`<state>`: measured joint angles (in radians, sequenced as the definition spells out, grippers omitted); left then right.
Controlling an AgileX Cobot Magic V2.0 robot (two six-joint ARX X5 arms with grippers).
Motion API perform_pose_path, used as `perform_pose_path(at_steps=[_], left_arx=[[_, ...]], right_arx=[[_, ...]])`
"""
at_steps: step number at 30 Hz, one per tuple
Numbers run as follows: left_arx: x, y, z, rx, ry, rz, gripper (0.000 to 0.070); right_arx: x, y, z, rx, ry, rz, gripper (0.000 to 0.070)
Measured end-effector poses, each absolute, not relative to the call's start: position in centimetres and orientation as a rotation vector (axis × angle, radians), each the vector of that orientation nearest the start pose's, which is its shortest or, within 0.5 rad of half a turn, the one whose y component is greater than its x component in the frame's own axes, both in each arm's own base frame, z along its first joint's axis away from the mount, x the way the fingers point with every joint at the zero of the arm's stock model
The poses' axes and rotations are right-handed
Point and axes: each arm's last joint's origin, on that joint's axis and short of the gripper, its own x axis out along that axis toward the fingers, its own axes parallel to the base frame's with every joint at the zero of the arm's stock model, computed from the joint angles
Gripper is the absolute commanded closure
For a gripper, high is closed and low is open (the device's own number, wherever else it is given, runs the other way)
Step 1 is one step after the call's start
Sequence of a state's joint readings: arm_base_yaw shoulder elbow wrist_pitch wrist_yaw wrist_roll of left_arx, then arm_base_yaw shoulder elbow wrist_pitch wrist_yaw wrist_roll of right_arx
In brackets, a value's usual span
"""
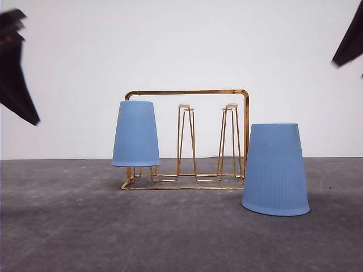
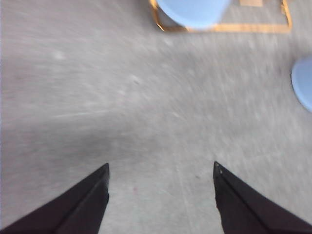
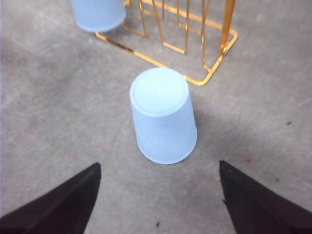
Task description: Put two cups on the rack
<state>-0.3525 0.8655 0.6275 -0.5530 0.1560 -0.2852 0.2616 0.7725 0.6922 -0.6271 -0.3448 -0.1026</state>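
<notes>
Cups first: you have one light blue cup (image 1: pixel 135 134) hung upside down on the left end of the gold wire rack (image 1: pixel 215 92), its rim clear of the rack's base; the second cup (image 1: pixel 275 169) stands upside down on the grey table (image 1: pixel 68 226), just in front of the rack's right end and apart from it. You can see two pairs of white-tipped pegs (image 1: pixel 184 106) bare in the middle and at the right of the rack.

Your left gripper (image 2: pixel 161 168) hangs above bare table with its dark fingers (image 2: pixel 83 202) spread wide and nothing between them; its wrist picture is blurred, so the hung cup (image 2: pixel 192 12) and rack base (image 2: pixel 243 28) are only roughly readable there, and a blue edge (image 2: pixel 303 87) is probably the second cup.

Your right gripper (image 3: pixel 158 165) is likewise spread and empty; the standing cup (image 3: pixel 163 117) sits ahead of its fingers (image 3: pixel 253 204), untouched, with the rack (image 3: pixel 209 73) just beyond it.
</notes>
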Motion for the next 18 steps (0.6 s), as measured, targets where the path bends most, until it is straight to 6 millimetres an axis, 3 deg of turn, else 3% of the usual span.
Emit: perform_pose_path(at_steps=[4,10,16,18], left_arx=[[15.2,-6.0,24.1,-0.198,0.827,-0.362,0.0314],[15.2,-6.0,24.1,-0.205,0.829,-0.359,0.0314],[15.2,-6.0,24.1,-0.207,0.831,-0.357,0.0314],[15.2,-6.0,24.1,-0.207,0.831,-0.357,0.0314]], right_arx=[[16.8,5.7,25.6,-0.04,0.712,0.663,0.0196],[20.5,7.6,23.5,-0.046,0.709,0.703,0.0054],[23.2,9.4,20.9,-0.062,0.717,0.727,0.0056],[23.8,9.8,20.0,-0.071,0.736,0.722,0.0096]])
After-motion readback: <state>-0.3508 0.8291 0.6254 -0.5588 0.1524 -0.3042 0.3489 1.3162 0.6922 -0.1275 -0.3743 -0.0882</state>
